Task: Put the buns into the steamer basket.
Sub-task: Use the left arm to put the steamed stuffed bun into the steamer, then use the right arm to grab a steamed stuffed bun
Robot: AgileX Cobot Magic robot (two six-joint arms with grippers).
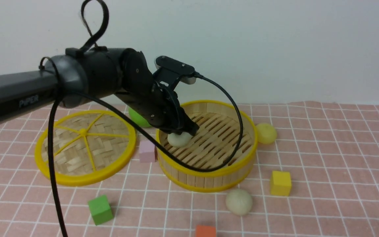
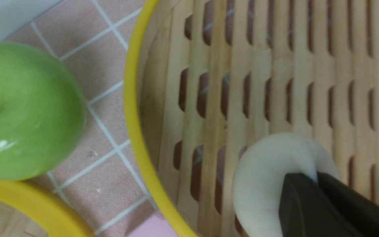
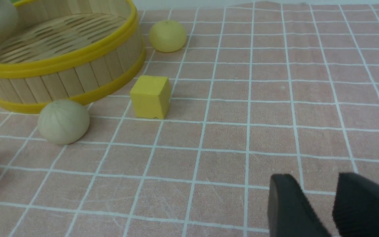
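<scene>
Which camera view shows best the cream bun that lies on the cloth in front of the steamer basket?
The right wrist view. There the cream bun is large and uncovered, its pleats are visible, and it lies beside the steamer basket. The front view shows it whole too, but smaller and less sharp. The left wrist view does not show it.

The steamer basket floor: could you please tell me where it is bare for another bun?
Bare: the middle and along the far and right wall of the steamer basket. Crowded: the left wall, where the white bun sits under the left pincer.
</scene>
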